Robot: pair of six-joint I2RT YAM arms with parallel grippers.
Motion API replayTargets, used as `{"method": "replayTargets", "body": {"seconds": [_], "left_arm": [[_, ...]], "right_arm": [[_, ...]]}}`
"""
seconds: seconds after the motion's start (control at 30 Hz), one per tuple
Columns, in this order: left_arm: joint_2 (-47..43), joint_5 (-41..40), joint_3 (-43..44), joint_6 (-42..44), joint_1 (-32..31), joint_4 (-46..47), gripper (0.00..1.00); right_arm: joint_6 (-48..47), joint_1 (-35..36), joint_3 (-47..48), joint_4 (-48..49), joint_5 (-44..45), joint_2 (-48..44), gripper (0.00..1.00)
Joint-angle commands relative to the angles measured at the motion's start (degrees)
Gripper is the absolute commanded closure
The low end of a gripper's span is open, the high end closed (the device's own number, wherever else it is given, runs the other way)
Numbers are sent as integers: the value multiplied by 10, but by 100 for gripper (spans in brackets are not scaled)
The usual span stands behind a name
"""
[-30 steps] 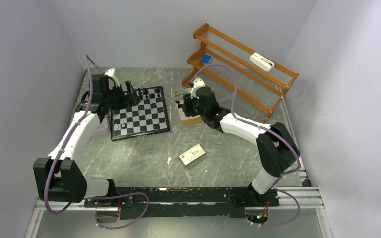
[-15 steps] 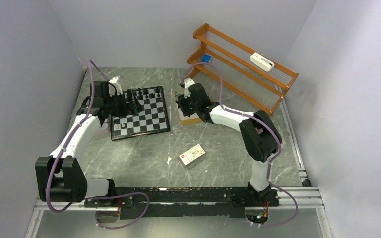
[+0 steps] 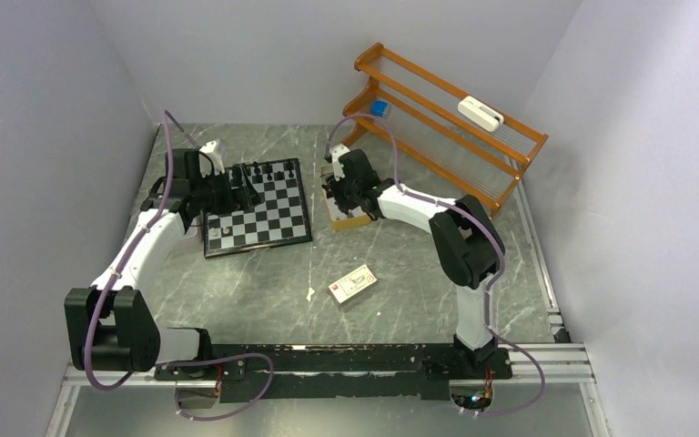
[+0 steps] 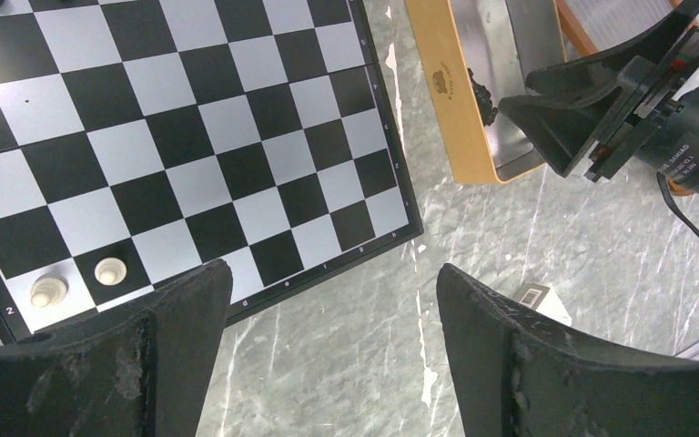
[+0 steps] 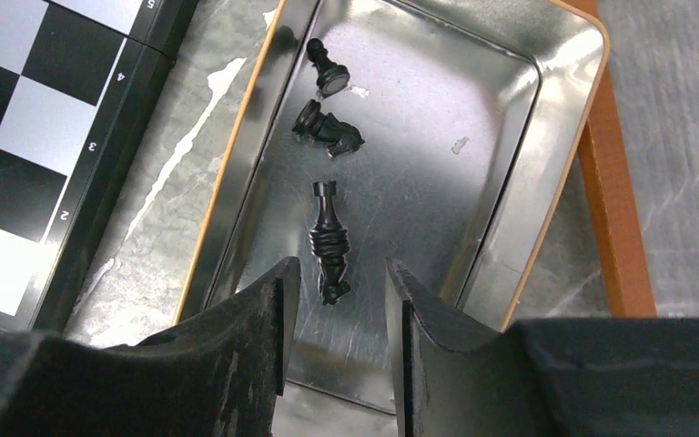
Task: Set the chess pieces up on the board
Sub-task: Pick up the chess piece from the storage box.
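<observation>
Left gripper [image 3: 239, 187] hangs over the left side of the board [image 3: 273, 223] in the top view, with its jaws apart and nothing held. Right gripper [image 3: 335, 196] points down into the tin [image 3: 353, 221], which sits just right of the board. A row of black pieces [image 3: 268, 169] stands along the board's far edge. Two pale pieces [image 3: 221, 235] stand near its near left corner. A card [image 3: 353, 284] lies on the table [image 3: 264, 273] nearer the bases. A rack [image 3: 446, 127] stands at the far right.

Left wrist view: the left gripper's fingers stand wide apart with nothing between them, above the board's edge and the table. Both pale pieces stand upright on adjoining squares in the row marked 2. The tin lies beyond the board's corner, and the right gripper reaches into it.

Right wrist view: the tin holds four more black pieces, all lying on their sides. They are a pawn [image 5: 328, 68], a squat piece [image 5: 328, 127] just beside it, and two pieces joined base to base. The right fingers are partly open and straddle the joined pair's near end; no contact shows. The board's corner lies left of the tin.
</observation>
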Motion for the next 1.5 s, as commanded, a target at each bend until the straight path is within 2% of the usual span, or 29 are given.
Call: {"method": "replayTargets", "body": {"seconds": [0.0, 0.7, 1.23, 1.47], "left_arm": [[-10, -8, 3, 6, -2, 7, 13], [-22, -25, 5, 5, -2, 3, 14], [-21, -27, 5, 5, -1, 3, 15], [-24, -35, 2, -1, -1, 4, 17]], "right_arm": [[-16, -3, 23, -17, 4, 22, 57], [-8, -10, 37, -16, -21, 65, 65], [-8, -17, 21, 10, -28, 61, 81], [-16, -17, -6, 36, -23, 37, 83]]}}
